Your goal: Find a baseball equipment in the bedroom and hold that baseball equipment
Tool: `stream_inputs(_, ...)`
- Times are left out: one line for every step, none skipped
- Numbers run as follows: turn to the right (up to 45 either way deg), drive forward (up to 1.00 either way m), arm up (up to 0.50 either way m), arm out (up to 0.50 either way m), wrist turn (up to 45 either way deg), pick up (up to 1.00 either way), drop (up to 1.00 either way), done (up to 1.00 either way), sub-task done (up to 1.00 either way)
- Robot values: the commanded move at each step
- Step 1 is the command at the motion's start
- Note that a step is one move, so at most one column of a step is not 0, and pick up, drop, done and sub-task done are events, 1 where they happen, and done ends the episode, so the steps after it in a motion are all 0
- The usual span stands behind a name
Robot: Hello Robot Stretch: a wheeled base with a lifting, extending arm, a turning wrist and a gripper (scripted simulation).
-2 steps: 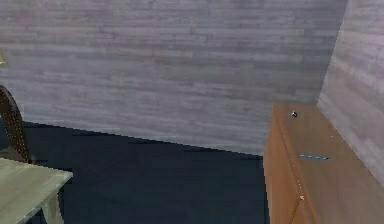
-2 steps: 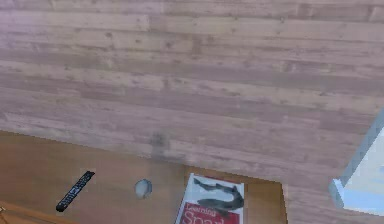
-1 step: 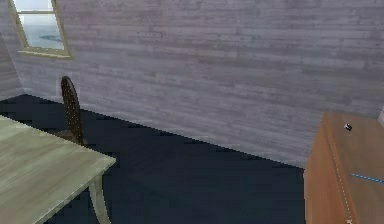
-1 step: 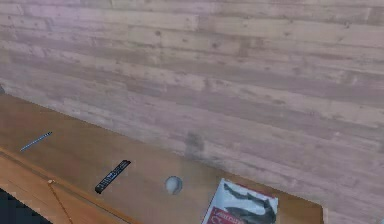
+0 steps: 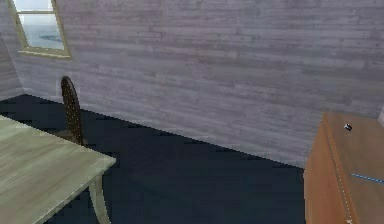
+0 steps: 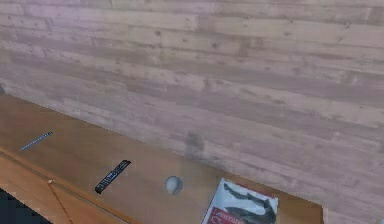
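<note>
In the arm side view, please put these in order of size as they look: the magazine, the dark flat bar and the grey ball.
Largest: the magazine, even though the bottom edge cuts it off.
Next: the dark flat bar.
Smallest: the grey ball.

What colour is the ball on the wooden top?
The ball is greyish white; arm side view shows it best.
</note>
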Motion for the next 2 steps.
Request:
stream_inputs(0.0, 0.00, 0.32, 0.00, 0.0, 0.00, 0.00, 0.00, 0.00)
stream_inputs(0.0, 0.00, 0.00, 0.24, 0.0, 0.00, 0.00, 0.00, 0.00)
